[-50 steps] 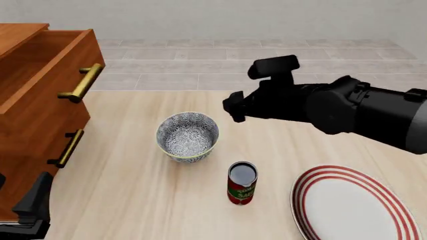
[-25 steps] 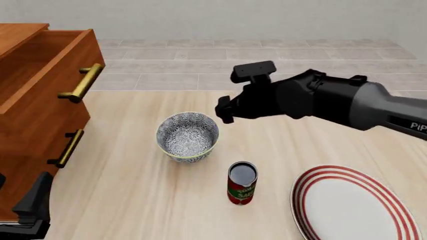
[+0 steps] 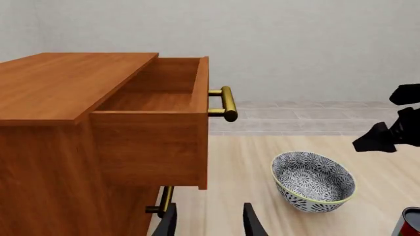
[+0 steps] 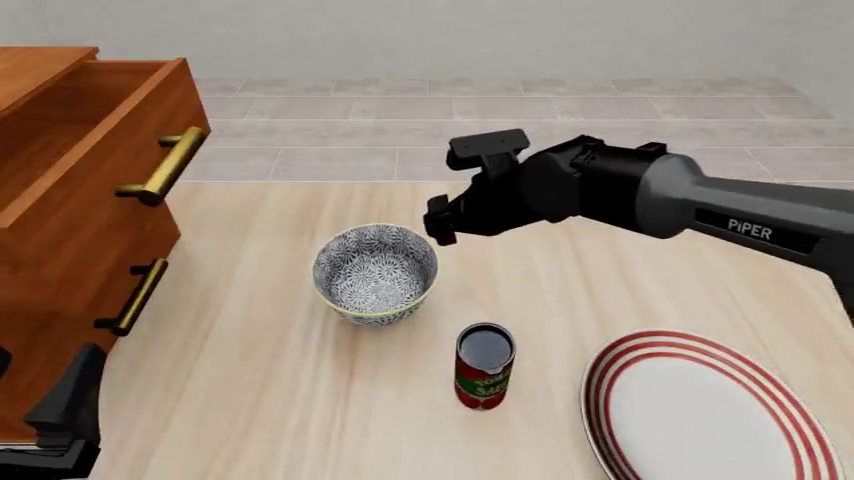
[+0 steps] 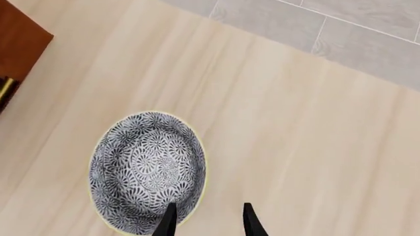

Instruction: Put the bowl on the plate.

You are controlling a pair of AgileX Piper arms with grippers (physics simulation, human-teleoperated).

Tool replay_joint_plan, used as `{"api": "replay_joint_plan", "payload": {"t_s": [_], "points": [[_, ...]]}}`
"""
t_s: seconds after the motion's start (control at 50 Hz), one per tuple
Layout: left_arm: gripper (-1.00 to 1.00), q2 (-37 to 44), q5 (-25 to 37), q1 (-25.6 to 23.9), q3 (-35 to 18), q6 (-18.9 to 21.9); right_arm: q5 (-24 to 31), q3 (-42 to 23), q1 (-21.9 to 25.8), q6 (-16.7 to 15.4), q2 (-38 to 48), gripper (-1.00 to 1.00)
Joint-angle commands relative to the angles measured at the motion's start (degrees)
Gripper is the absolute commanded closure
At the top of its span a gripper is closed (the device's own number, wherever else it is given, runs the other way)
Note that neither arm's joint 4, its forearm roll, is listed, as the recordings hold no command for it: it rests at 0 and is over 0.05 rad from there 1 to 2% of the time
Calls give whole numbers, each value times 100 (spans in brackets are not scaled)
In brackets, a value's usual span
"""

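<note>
The bowl (image 4: 375, 272), grey-and-white floral with a pale rim, stands upright left of the table's middle; it also shows as the bowl (image 3: 314, 182) and the bowl (image 5: 147, 169). The white plate (image 4: 694, 415) with red rings lies at the near right. My right gripper (image 4: 438, 226) hovers just above and beyond the bowl's far right rim. It is open, and in its wrist view the right gripper (image 5: 208, 223) has one finger (image 5: 168, 222) over the bowl's rim. My left gripper (image 3: 208, 226) is open and holds nothing, low at the near left beside the dresser.
A wooden dresser (image 4: 80, 200) with its top drawer (image 3: 154, 105) pulled out and brass handles fills the left side. A red-labelled can (image 4: 483, 365) stands between the bowl and the plate, near the front. Grey tiled floor lies beyond the table's far edge.
My right arm has swung left and lower, bringing its gripper from right of the bowl to just over the bowl's far right rim. Bowl, can, plate and left arm have not moved.
</note>
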Motion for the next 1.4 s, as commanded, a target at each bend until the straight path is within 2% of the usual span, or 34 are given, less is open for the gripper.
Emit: {"api": "replay_joint_plan", "payload": {"t_s": [0.02,0.24,0.62,1.4], "points": [[-100,0,0,0,0,0,62,-264,-12,-11,367,-100],[-100,0,0,0,0,0,138,-608,19,-3,714,-100],[-100,0,0,0,0,0,40,-746,88,114,1113,-100],[-100,0,0,0,0,0,-334,-497,212,371,1560,-100]]}}
